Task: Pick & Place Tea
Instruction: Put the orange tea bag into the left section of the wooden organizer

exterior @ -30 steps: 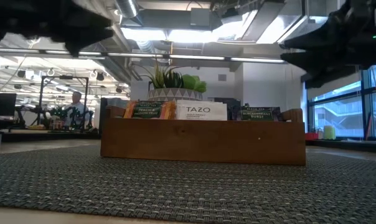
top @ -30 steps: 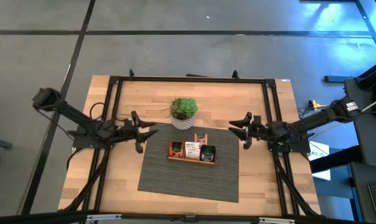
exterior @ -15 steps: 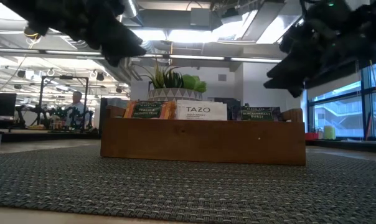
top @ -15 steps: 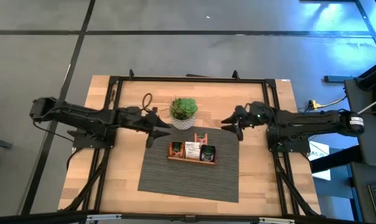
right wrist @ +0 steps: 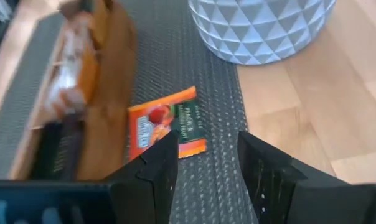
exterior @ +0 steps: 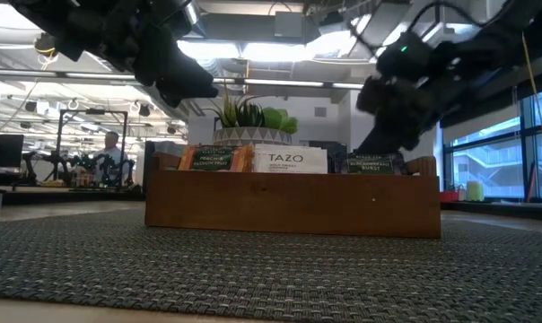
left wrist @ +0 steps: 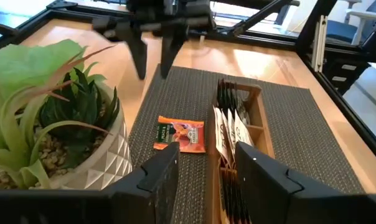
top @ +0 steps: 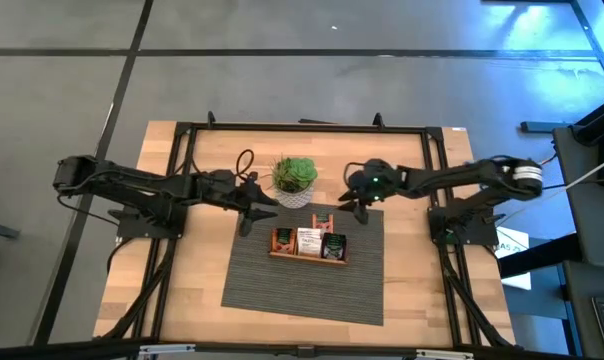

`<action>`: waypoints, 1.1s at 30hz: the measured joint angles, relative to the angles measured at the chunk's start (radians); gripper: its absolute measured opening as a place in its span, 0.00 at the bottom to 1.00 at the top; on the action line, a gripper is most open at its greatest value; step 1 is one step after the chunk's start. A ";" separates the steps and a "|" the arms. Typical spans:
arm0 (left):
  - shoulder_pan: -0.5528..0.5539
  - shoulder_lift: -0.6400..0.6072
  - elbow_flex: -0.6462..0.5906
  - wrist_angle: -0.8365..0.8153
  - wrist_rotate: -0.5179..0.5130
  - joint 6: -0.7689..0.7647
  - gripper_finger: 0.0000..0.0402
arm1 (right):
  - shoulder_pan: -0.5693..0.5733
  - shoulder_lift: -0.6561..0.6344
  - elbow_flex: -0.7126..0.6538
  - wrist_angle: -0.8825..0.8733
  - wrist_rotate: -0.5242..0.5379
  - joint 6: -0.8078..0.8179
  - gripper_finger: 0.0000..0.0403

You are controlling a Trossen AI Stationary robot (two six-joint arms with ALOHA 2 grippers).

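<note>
Tea sachet point(right wrist: 166, 129), flat orange square, lies on woven mat point(right wrist: 222, 168); right hand point(right wrist: 203, 165) spread.

wooden tray point(exterior: 293, 203) on mat, tea sachets point(exterior: 290, 160) inside

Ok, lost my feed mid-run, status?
Both grippers open, empty. Right gripper above loose orange sachet on mat; left gripper beside plant pot. Nothing blocking.

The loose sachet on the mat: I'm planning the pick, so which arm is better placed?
Right. The right gripper hangs open nearer the sachet; the left gripper sits farther off.
</note>
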 joint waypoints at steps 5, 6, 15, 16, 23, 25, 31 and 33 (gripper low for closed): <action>0.000 0.000 0.000 -0.004 0.000 0.000 0.38 | 0.004 0.146 0.057 0.060 0.000 0.001 0.41; 0.000 0.000 0.000 -0.004 0.000 0.000 0.38 | 0.007 0.173 0.068 0.065 0.000 -0.002 0.41; 0.000 0.000 0.000 -0.034 0.001 0.000 0.38 | 0.099 0.340 0.156 0.062 0.001 -0.208 0.41; -0.001 0.000 0.000 -0.038 0.001 0.000 0.38 | 0.115 0.349 0.166 0.064 0.005 -0.226 0.41; 0.000 0.000 0.000 -0.057 0.000 0.000 0.37 | 0.187 0.398 0.186 0.062 0.133 -0.229 0.41; 0.000 0.000 0.000 -0.057 0.000 0.000 0.38 | 0.193 0.399 0.188 0.047 0.140 -0.220 0.41; -0.001 0.000 0.000 -0.057 -0.007 0.000 0.38 | 0.196 0.396 0.188 0.024 0.182 -0.202 0.41; 0.000 0.000 0.000 -0.057 -0.009 0.000 0.38 | 0.195 0.396 0.188 0.008 0.190 -0.203 0.39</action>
